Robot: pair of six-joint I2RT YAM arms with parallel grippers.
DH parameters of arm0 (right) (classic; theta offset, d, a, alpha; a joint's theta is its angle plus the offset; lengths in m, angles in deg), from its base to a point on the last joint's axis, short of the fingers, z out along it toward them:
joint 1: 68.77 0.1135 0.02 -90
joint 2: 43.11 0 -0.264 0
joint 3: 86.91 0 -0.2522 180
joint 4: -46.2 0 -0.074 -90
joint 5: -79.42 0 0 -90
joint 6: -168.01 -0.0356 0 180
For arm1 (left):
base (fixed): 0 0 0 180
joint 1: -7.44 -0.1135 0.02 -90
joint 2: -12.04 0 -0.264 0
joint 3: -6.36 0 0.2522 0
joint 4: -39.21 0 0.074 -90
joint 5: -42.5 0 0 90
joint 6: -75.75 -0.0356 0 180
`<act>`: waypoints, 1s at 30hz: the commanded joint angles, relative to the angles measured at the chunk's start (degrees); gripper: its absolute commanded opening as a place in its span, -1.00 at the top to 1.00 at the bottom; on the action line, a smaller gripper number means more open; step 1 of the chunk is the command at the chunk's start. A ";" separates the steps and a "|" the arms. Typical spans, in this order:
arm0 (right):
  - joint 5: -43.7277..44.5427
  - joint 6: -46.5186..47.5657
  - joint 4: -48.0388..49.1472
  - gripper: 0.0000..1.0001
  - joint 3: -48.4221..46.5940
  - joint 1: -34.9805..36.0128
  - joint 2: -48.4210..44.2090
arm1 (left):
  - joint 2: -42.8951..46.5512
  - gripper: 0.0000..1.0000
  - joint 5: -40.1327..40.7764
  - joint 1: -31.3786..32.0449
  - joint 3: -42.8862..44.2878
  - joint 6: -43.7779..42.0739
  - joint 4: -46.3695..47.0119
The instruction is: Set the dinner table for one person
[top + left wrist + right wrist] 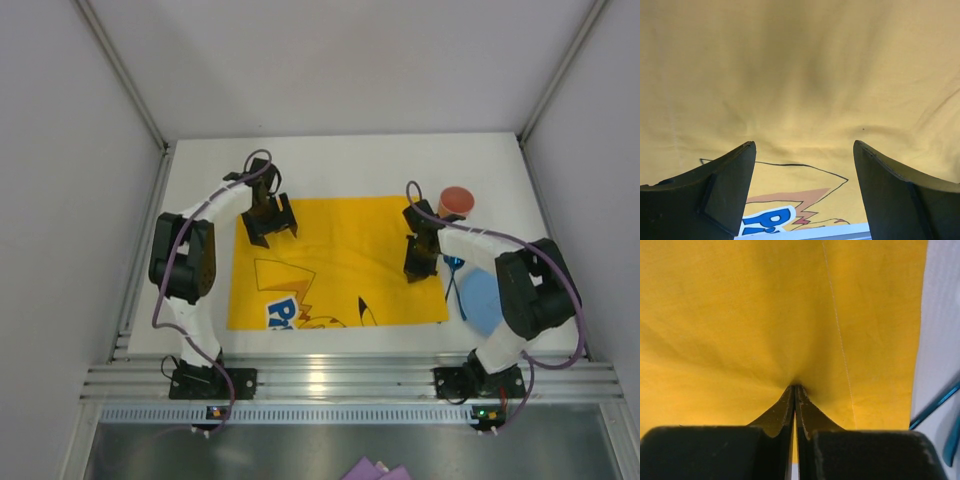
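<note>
The right fingers [787, 410] are pinching shut on the yellow placemat [340, 255] near its right edge, puckering the cloth, while the left fingers [720, 190] are hanging wide open and empty over its far left part. The white tabletop [340, 165] is lying under it all. A one-sided pull is risking skewing the placemat or sweeping the blue utensil [455, 275] and red cup [456, 200] beside it.

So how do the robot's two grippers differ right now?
The left gripper has jaws wide apart, holding nothing; the right gripper has jaws shut, pinching the yellow placemat. The left gripper is over its far left corner, the right gripper near its right edge. Both are black.
</note>
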 commanded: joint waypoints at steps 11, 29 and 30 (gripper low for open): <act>15.79 12.09 -28.12 -0.40 -28.88 -0.65 -7.98 | 10.56 -0.68 -1.53 0.07 4.10 0.53 -0.84; 14.83 16.24 -28.48 -0.39 -54.39 -12.44 15.13 | 13.81 -0.67 -1.89 -0.02 -0.74 0.27 0.48; 14.57 16.15 -28.30 -0.39 -55.18 -12.26 15.93 | 13.64 -0.68 -1.88 -0.02 -0.74 0.26 0.48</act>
